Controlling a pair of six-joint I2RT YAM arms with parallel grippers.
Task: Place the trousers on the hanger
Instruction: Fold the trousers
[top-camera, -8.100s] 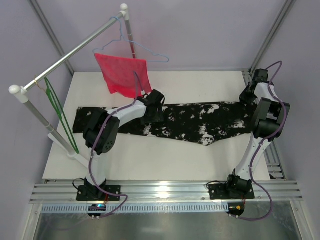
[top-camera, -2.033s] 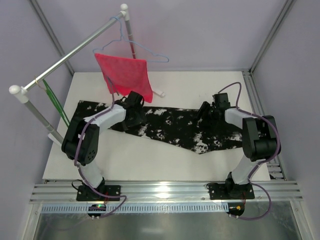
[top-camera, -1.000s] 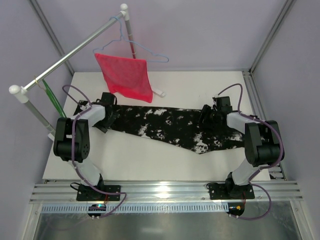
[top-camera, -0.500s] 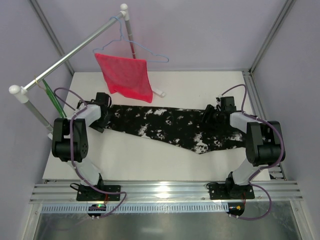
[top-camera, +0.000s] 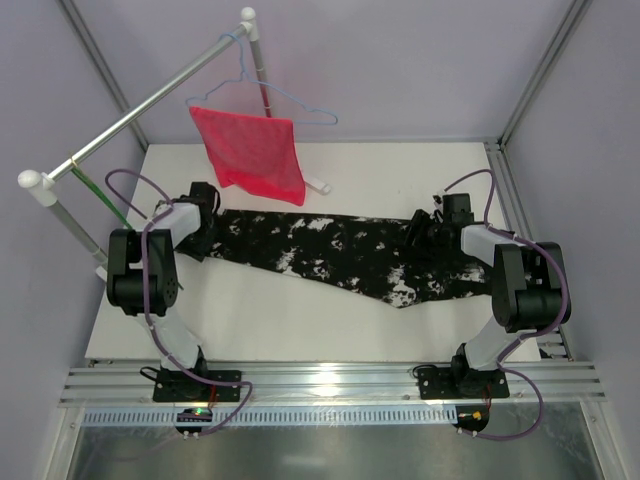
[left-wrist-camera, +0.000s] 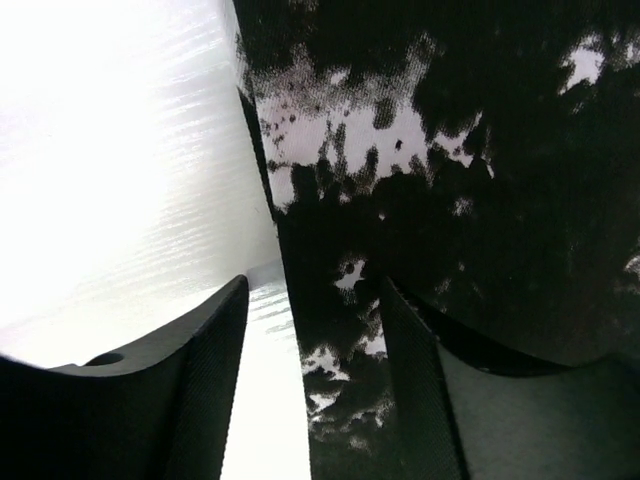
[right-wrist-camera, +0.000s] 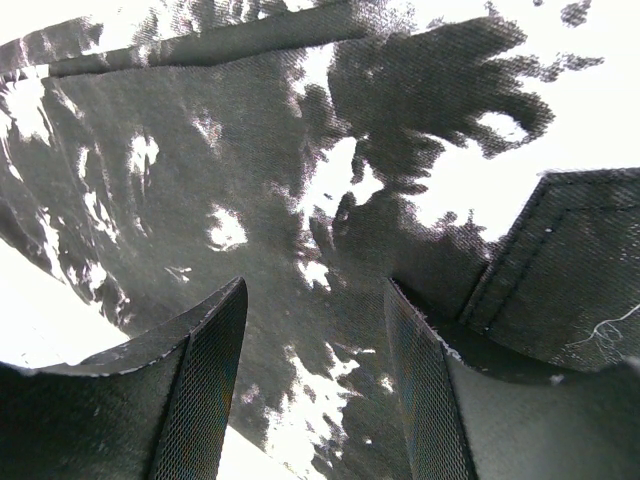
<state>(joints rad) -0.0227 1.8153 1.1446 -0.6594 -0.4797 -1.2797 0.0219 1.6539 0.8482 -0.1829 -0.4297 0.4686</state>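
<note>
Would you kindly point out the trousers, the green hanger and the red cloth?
trousers (top-camera: 340, 250), top external view, middle of the fabric.
green hanger (top-camera: 100, 194), top external view, its slanted side wire.
red cloth (top-camera: 255, 150), top external view, centre of the cloth.

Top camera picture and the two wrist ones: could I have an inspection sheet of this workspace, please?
Surface: white table, with the trousers spread across its middle.
Job's things: black-and-white trousers lying flat; green hanger hanging from the rail near its left post, partly hidden.
Clutter: red mesh cloth draped on a pale blue wire hanger.
Hands: left hand open, astride the trousers' edge; right hand open, low over the fabric.
Cables: purple cables loop along both arms.
Surroundings: silver clothes rail, pale walls, metal frame.
</note>
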